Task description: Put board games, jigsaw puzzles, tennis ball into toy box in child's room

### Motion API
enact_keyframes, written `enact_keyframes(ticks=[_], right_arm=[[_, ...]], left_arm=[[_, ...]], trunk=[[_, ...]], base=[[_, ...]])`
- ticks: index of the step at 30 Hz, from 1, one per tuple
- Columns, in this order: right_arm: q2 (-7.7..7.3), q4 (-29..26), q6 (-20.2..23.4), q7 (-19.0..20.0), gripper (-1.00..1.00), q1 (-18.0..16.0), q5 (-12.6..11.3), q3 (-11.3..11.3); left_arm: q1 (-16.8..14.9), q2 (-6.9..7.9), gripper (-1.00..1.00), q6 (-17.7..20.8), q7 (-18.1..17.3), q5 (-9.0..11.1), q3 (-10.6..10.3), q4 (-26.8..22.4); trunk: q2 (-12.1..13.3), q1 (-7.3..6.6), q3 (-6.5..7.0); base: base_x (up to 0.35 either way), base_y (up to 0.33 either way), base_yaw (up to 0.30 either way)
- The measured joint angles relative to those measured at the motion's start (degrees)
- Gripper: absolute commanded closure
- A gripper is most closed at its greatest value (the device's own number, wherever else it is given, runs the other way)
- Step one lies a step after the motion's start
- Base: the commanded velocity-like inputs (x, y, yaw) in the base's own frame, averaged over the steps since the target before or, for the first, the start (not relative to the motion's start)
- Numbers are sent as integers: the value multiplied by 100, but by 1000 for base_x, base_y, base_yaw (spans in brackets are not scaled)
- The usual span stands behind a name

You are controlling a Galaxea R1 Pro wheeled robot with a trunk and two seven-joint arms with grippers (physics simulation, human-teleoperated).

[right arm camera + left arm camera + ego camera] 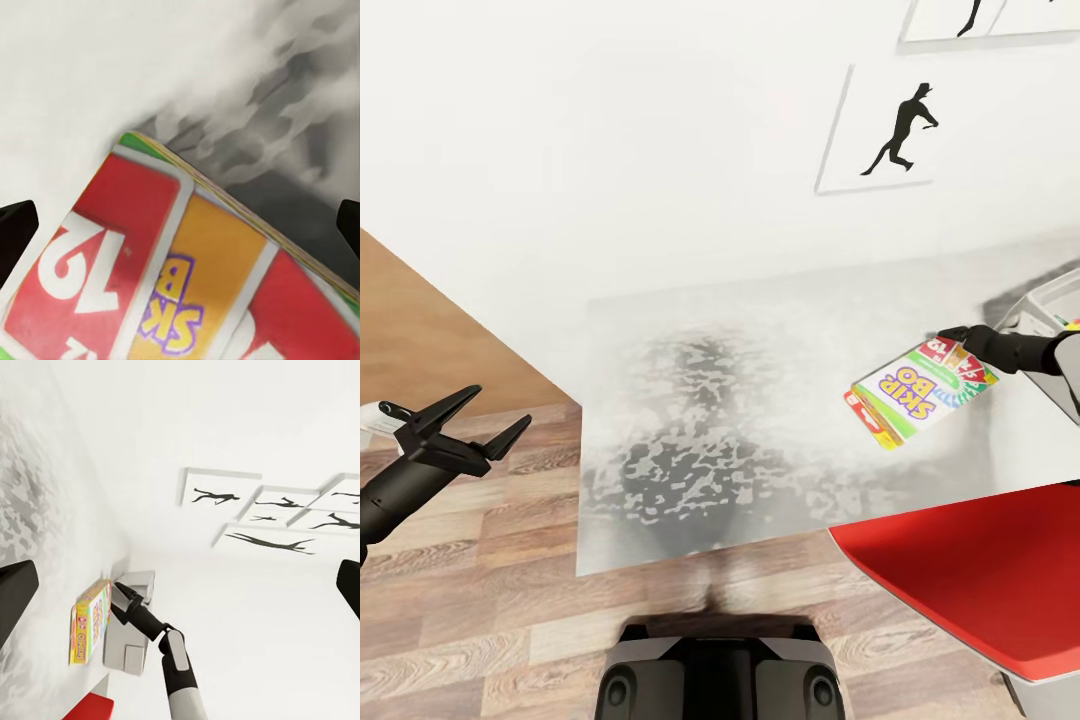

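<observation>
Glossy mottled white table (760, 400), wood-plank floor (480, 600), printed cardboard game box (920, 392)

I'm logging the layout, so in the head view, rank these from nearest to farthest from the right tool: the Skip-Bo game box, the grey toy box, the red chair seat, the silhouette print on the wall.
1. Colourful Skip-Bo game box, just under the right tool.
2. Light-grey toy box, just behind it at the right edge.
3. Red chair seat, below, under the table edge.
4. Black silhouette print, up on the wall.
</observation>
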Motion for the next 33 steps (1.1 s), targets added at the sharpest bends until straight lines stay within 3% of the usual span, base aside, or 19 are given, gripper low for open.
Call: enact_keyframes(ticks=[33], right_arm=[[44,12,-13,17,-100,57,-8,-11]], left_arm=[[0,0,-100,0,0,0,0,-1]], trunk=[[0,1,0]], base=[[-11,7,0]])
